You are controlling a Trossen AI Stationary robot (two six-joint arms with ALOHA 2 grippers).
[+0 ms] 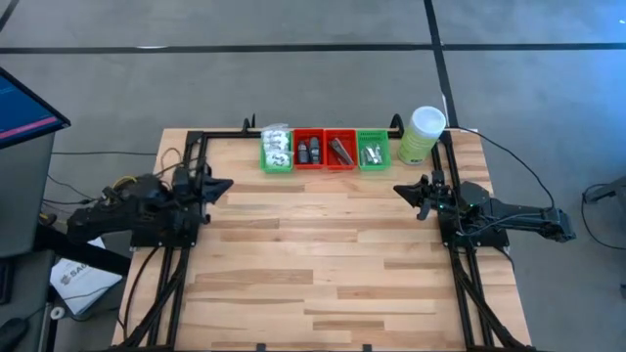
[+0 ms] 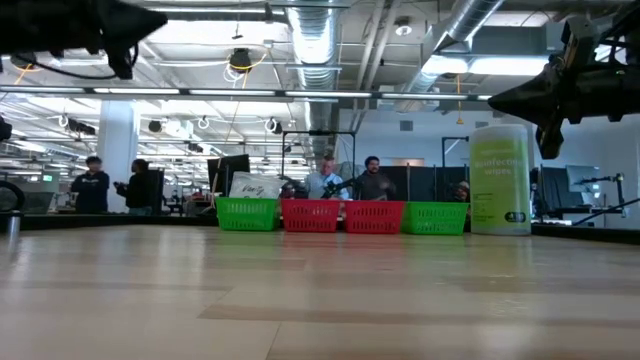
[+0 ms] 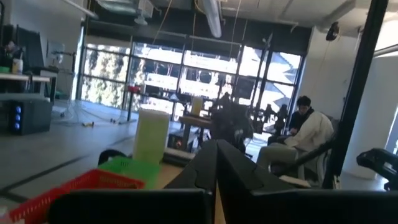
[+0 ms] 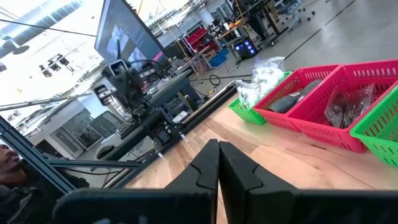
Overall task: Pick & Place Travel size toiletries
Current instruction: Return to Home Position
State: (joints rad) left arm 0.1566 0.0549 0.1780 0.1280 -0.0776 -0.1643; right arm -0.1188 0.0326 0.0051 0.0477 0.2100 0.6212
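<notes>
- dark two-finger left gripper (image 1: pixel 225 185): wooden table's (image 1: pixel 323 256) left side, fingers pressed together, empty
- right gripper (image 1: pixel 401 189): same deal, right side
- white soft packets (image 1: pixel 278 147), black ovals (image 1: pixel 309 151), grey bars (image 1: pixel 340 150), silvery tubes (image 1: pixel 372 154): in the green and red baskets (image 2: pixel 311 216), far edge

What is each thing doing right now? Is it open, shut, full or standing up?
Left gripper: shut, holding nothing.
Right gripper: shut, holding nothing.
Left green basket: holds white packets.
Left red basket: holds dark pieces.
Right red basket: holds dark bars.
Right green basket: holds silvery tubes.
Canister: upright, lid on.
</notes>
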